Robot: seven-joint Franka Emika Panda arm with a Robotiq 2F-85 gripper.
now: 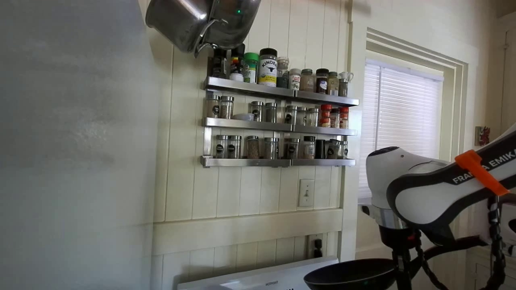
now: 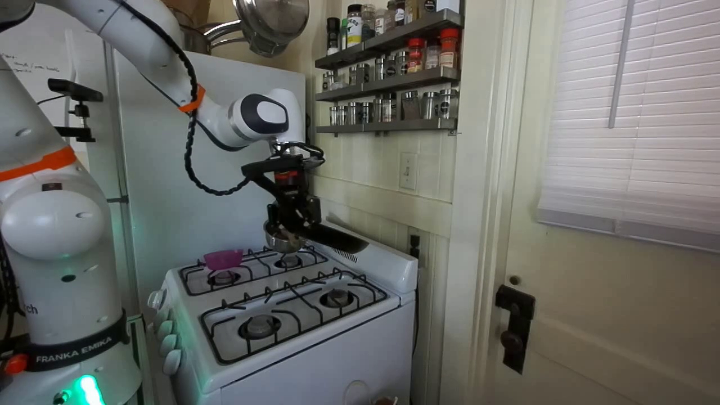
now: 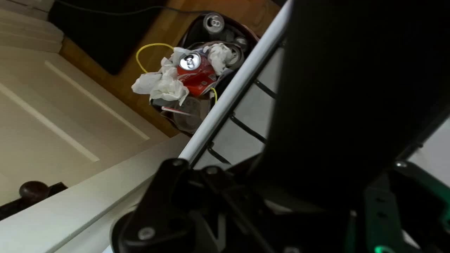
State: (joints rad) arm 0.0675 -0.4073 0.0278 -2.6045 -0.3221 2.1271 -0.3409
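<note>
My gripper (image 2: 293, 216) is above the back of the stove, with its fingers pointing down. It appears shut on the handle of a black pan (image 2: 337, 238), which it holds in the air. The pan (image 1: 350, 274) also shows in an exterior view, with its handle (image 1: 455, 246) rising to the right. In the wrist view a large dark surface (image 3: 351, 88), probably part of the pan, hides the fingertips. A steel pot (image 2: 278, 243) is just behind and below the gripper, near the back burner; whether it rests on the grate is unclear. A magenta bowl (image 2: 216, 260) sits on a front burner.
The white stove (image 2: 315, 343) has black grates and a raised back panel (image 2: 388, 264). Spice shelves (image 1: 250, 162) hang on the wall. Steel pots (image 1: 181, 24) hang above. A fridge (image 2: 225, 140) stands beside the stove. A bin with cans (image 3: 197, 79) is below the stove's side.
</note>
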